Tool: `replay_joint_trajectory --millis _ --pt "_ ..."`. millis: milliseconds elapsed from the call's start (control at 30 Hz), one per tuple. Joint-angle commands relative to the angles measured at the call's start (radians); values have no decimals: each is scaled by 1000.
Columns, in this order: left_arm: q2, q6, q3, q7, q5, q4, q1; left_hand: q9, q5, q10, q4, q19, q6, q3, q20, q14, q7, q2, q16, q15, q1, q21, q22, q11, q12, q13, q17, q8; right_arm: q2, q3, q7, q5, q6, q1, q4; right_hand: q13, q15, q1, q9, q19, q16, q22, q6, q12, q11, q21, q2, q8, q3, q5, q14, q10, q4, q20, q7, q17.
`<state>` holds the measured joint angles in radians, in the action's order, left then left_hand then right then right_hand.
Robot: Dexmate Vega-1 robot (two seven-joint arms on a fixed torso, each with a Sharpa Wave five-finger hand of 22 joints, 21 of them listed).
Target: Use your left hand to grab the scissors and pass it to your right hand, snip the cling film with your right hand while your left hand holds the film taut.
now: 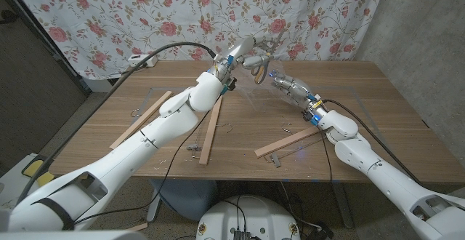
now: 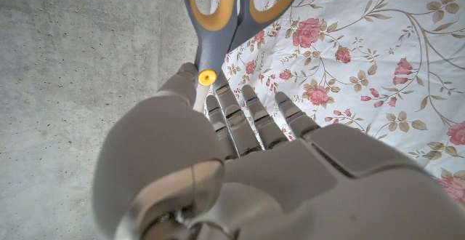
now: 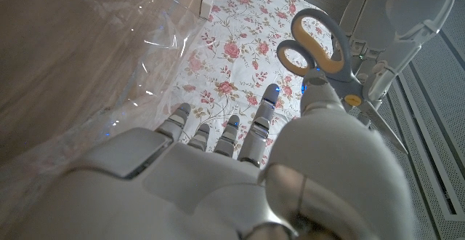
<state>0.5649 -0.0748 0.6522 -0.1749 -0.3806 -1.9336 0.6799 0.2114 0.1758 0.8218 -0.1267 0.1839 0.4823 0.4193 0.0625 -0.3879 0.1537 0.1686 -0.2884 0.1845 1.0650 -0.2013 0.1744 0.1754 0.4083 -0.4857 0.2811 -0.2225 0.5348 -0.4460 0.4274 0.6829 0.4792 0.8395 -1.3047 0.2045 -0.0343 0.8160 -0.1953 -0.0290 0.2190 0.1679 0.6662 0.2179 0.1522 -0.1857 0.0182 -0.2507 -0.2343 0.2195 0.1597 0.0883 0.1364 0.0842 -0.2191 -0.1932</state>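
Observation:
The scissors point(image 1: 256, 63) have grey handles lined with orange. My left hand point(image 1: 238, 51) holds them in the air over the table's far middle. In the left wrist view the hand point(image 2: 240, 160) grips the scissors point(image 2: 218, 22) near the yellow pivot, handles pointing away from it. My right hand point(image 1: 289, 86) reaches up from the right, its fingers spread just short of the handles. In the right wrist view the scissors point(image 3: 323, 47) hang beyond my right hand point(image 3: 218, 174), whose thumb lies close under them; I cannot tell if it touches. Clear cling film point(image 3: 138, 58) glints over the wood.
Three wooden hangers lie on the table: one at the left point(image 1: 142, 118), one in the middle point(image 1: 212, 127), one at the front right point(image 1: 287, 142). Small wire hooks stick out from them. A floral curtain point(image 1: 174, 14) hangs behind the table.

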Motion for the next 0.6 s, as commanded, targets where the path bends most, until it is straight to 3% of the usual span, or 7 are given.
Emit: replay_joint_trajectory --millis 33,500,600 --pt "-18 13 12 -9 -3 19 -5 3 7 51 -3 2 11 8 9 -1 1 10 -6 19 6 0 4 48 6 -16 5 0 -13 -1 35 27 3 6 -2 2 -58 15 -1 14 -1 1 -28 -9 6 2 -3 18 7 7 11 -18 1 -3 0 -6" --pt "-36 22 18 -15 13 30 -2 3 7 51 -2 2 11 10 9 0 1 10 -5 16 5 0 4 48 4 -18 4 0 -37 -9 66 37 10 -14 24 2 -56 28 -2 22 -2 1 -42 -15 10 1 -14 37 15 7 17 -32 -3 4 -2 -6" --pt "-39 24 18 -12 20 32 -2 3 7 51 -2 2 11 10 10 0 1 10 -5 16 4 0 4 48 4 -18 5 1 -43 -9 70 43 8 -16 31 2 -64 33 -3 21 -2 1 -43 -14 15 0 -19 40 15 7 17 -31 -3 -7 -2 -6"
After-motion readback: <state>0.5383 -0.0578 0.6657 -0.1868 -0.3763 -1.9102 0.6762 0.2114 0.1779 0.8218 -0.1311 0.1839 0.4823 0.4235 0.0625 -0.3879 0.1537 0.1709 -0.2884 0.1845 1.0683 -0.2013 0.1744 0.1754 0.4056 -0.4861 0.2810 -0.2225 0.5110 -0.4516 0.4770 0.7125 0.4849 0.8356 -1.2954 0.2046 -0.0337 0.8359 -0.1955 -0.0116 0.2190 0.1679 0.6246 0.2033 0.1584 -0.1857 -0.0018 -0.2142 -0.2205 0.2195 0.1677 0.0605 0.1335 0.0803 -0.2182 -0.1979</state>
